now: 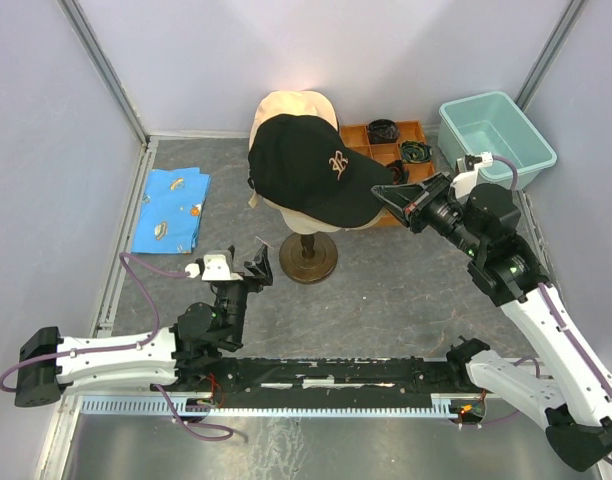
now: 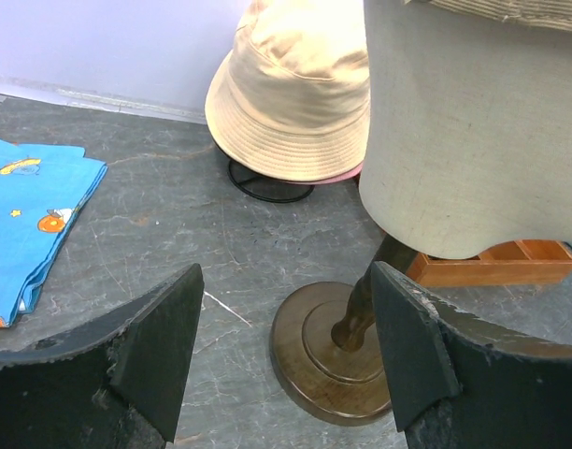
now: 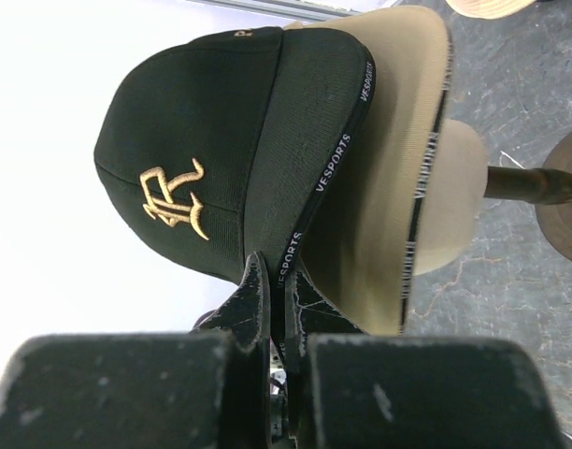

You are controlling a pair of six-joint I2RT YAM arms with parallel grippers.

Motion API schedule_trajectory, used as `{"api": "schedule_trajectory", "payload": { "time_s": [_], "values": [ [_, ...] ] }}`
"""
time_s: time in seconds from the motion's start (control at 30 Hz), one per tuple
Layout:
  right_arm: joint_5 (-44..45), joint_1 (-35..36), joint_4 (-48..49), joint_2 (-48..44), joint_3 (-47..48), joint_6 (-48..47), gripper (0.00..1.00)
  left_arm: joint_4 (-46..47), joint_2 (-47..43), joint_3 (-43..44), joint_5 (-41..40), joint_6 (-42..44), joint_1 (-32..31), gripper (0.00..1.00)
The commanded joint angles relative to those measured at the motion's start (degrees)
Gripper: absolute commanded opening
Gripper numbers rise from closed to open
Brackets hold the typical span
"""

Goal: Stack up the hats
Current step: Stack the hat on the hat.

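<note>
At the near edge of the grey worktop (image 1: 386, 290), the left gripper (image 1: 254, 262) is held level, well above the surface, with its fingers spread wide and nothing between them. In its wrist view it (image 2: 286, 323) faces the round brown stand base (image 2: 333, 351), which lies just ahead on the worktop. The stand carries a cream mannequin head (image 2: 464, 140). On this head sits a tan cap (image 3: 398, 140), and directly over that the black cap (image 1: 301, 165) with a pale embroidered logo on its front. The right gripper (image 1: 386, 193) reaches in from the right. Its fingers are pressed together on the edge of the black cap's brim, pinching it, as the right wrist view shows (image 3: 278, 301). A folded blue printed cloth (image 1: 171, 208) lies flat on the left, well apart from the stand. Behind the mannequin head a beige bucket hat (image 2: 295, 103) rests over a pink hat (image 2: 347, 175), of which only a sliver of brim shows. Both sit on a black wire ring (image 2: 267, 192). At the far right stand an orange compartment tray (image 1: 354, 134) holding dark items and, just beside it, a teal tub (image 1: 496, 135).
</note>
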Motion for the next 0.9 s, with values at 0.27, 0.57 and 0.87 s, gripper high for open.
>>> {"api": "schedule_trajectory", "payload": {
  "time_s": [0.27, 0.57, 0.87],
  "values": [
    [0.7, -2.4, -14.4, 1.9, -10.4, -9.0, 0.00, 8.3, 1.8, 2.3, 0.5, 6.0, 0.4, 0.80],
    [0.2, -3.6, -14.8, 3.4, -10.6, -11.6, 0.00, 8.5, 2.0, 2.3, 1.3, 6.4, 0.6, 0.81],
    [1.4, -4.0, -16.1, 3.7, -7.3, -13.4, 0.25, 8.8, 2.6, 2.9, 1.7, 7.1, 0.7, 0.82]
  ]
}}
